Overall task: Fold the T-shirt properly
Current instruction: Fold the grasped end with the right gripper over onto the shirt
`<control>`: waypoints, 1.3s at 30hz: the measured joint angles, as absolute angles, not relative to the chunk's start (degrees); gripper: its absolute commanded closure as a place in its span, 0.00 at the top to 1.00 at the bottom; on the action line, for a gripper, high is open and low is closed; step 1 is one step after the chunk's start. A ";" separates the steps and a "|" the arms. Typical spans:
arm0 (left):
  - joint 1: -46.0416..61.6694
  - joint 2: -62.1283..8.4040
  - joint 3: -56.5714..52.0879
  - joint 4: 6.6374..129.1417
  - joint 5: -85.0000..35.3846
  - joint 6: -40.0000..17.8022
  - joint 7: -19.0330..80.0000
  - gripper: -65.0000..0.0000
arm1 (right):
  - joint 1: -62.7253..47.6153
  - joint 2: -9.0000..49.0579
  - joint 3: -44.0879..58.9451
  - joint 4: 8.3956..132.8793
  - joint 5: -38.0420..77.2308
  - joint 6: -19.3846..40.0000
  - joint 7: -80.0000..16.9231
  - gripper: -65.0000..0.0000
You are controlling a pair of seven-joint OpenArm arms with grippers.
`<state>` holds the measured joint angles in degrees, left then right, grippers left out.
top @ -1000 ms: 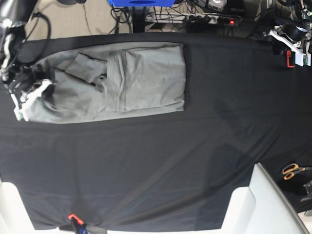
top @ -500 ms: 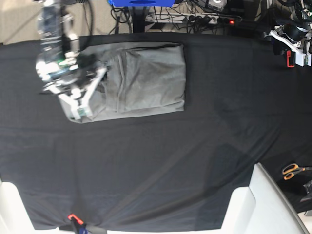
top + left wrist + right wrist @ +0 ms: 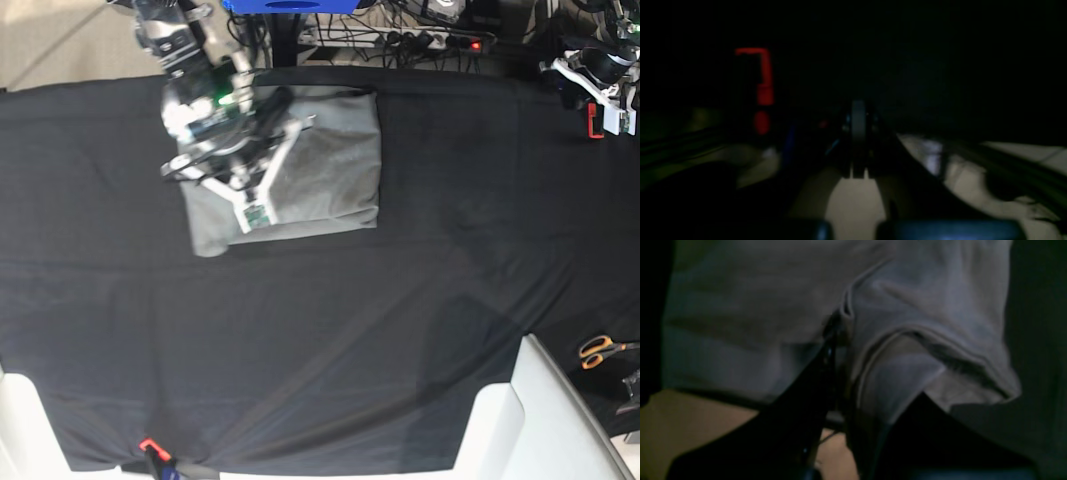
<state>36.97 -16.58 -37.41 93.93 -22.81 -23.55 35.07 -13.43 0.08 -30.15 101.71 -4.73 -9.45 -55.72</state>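
Carried further across since half a second ago: right gripper point(image 3: 255, 215), clamped on a fold of the T-shirt point(image 3: 330, 170), now over the garment's middle. Lies doubled near the far edge of the black table cloth point(image 3: 330, 340), right edge straight, left edge lifted. Parked at the far right corner, left gripper point(image 3: 858, 133) closed on nothing. Wide bare cloth toward the near edge; scissors point(image 3: 600, 350) at its right edge.

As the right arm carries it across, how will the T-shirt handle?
Probably floppy: the T-shirt sags and creases around the right gripper. Likely light, since one pinched edge lifts a whole layer. It may drag on the black cloth.
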 measured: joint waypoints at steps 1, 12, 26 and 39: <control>36.23 -15.62 -37.60 93.93 -21.10 -23.42 34.96 0.00 | -13.06 0.12 -31.48 101.58 -4.58 -11.05 -55.99 0.00; 35.44 -13.52 -37.08 94.00 -17.56 -24.01 34.94 0.00 | -11.03 -0.19 -32.75 101.51 -4.75 -13.08 -56.58 0.00; 35.42 -13.47 -37.08 94.00 -17.58 -24.01 34.94 0.00 | -7.53 -0.12 -43.22 100.97 -4.71 -17.63 -56.29 0.00; 35.44 -13.50 -37.10 94.00 -17.76 -24.01 34.96 0.00 | -6.87 -2.35 -46.94 96.25 -4.49 -17.63 -56.10 0.00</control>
